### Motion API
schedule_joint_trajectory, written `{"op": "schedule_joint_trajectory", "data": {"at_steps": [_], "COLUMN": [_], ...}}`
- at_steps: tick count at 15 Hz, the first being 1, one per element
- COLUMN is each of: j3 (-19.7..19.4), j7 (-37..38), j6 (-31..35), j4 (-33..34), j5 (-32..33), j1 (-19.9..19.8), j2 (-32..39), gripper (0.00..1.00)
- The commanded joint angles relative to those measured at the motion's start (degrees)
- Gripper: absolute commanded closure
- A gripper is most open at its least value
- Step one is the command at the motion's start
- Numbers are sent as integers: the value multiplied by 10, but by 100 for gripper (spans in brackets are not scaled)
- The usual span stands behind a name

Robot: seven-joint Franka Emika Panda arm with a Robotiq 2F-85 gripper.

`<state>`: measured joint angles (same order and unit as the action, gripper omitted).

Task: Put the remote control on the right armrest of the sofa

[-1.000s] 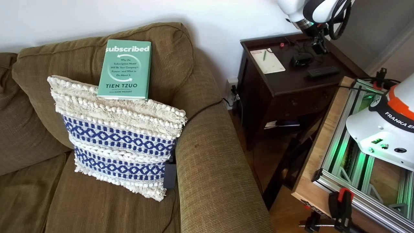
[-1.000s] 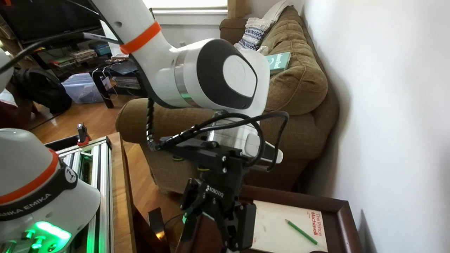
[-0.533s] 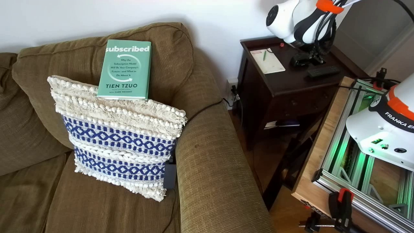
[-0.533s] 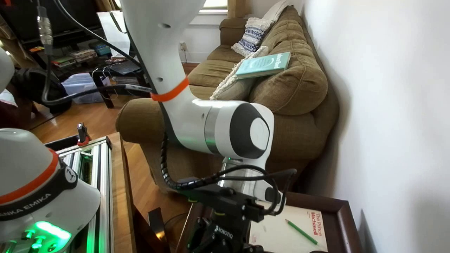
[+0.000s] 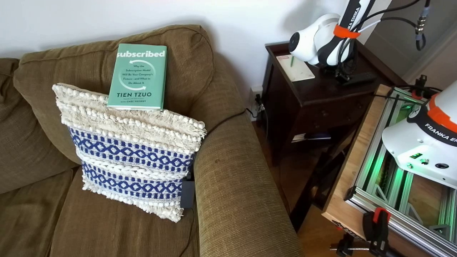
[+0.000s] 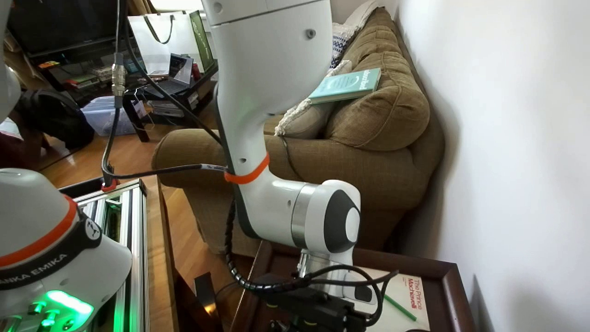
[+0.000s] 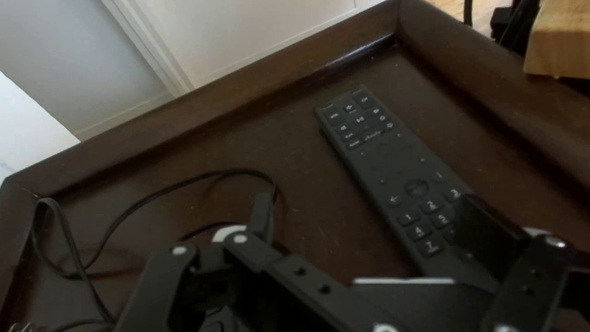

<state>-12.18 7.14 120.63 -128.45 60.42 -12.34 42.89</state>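
One remote control (image 7: 385, 159) lies near, perhaps partly under, the end effector (image 7: 368, 216)

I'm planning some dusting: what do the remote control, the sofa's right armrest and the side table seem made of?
Remote control: probably plastic, matte black, by its dull surface; the buttons may be rubber.
Right armrest: matte woven fabric, its weave visible; likely padded, given the rounding.
Side table: probably dark-stained wood, satiny, glinting inside the rim; veneer is possible.
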Motion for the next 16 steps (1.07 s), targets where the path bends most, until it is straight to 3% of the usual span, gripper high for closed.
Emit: {"op": "schedule_joint_trajectory", "data": {"at_steps": [1,10,16], "j3": [-1,-3,5], "j7": [-27,-64,-139], "j6": [20,26,-10], "j4": [28,34,14], "j5": [19,1,-70], "j1": [-18,-47,-65], "j2": [37,17,-14], "gripper": [0,0,0]}}
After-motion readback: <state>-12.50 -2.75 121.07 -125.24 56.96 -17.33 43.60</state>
